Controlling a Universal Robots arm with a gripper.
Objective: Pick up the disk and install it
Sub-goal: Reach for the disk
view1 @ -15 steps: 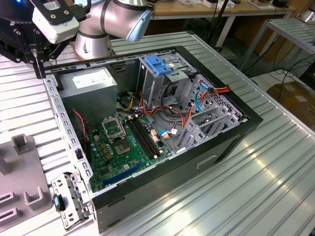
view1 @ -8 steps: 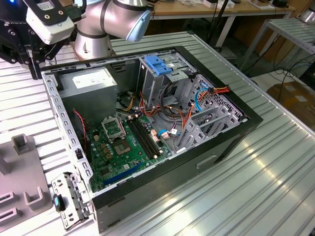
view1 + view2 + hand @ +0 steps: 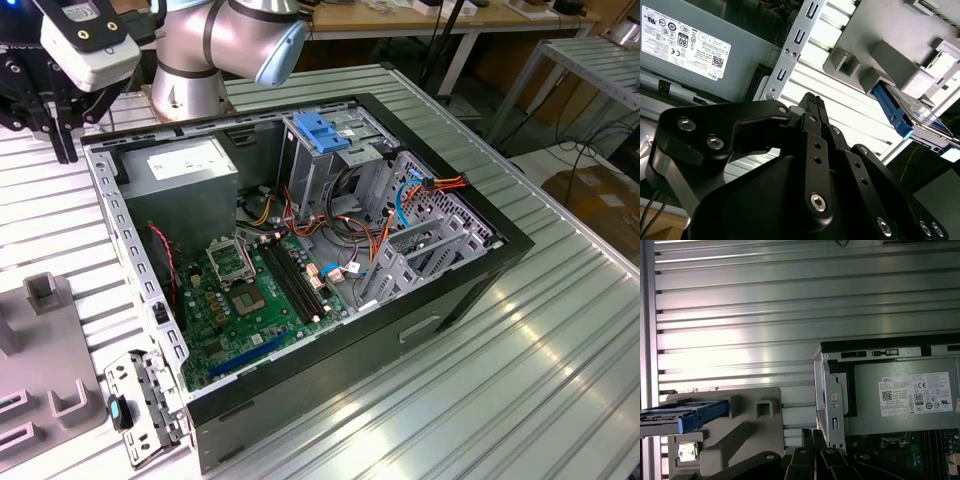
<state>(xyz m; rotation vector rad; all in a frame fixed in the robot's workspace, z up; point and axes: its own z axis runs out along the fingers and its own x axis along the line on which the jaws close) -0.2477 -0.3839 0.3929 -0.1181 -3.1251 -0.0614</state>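
Closed gripper (image 3: 812,102) near white-stickered grey box (image 3: 725,67)

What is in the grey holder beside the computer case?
The disk sits in the grey holder, its blue edge sticking out. The part of the disk inside the slot is covered by the holder's walls, so how deep it reaches cannot be seen.

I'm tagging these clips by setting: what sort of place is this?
Probably a robotics lab or test workshop: a robot arm beside an open desktop computer case on a ribbed aluminium table, with workbenches behind.
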